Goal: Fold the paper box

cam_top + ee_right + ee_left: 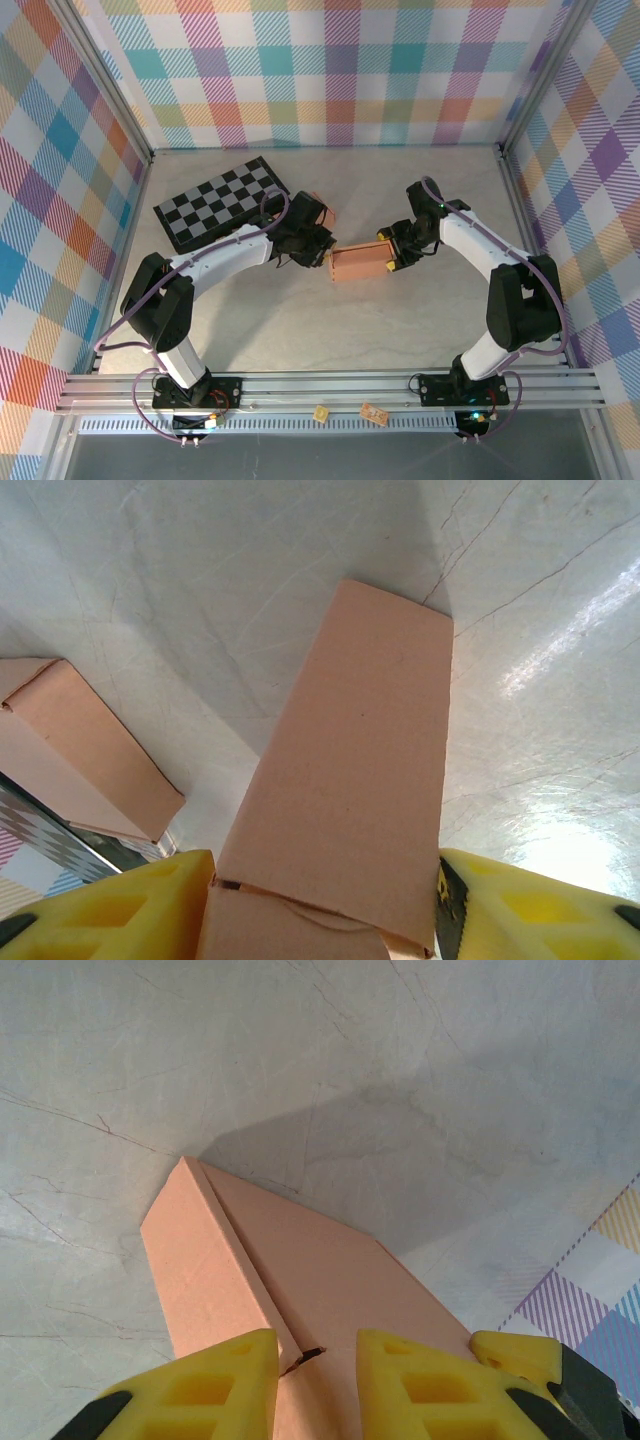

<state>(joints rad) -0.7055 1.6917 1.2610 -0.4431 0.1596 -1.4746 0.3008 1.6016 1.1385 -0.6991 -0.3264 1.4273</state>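
While a checkerboard (222, 203) lies toward the far left corner of the bench (300, 340), the left gripper (305, 243) sits just right of it. Its fingers (210, 1385) are close together on the creased ridge of a tan card piece (300, 1260), apparently pinching it. Bench middle: paper box (358, 263), standing upright, sides already formed into a long sleeve. Right gripper (393, 256) clamps its right end across the width. End flap there looks loose, untucked. Judgement: roughly midway; ends left to close. Whether the card piece belongs to it, cannot tell.
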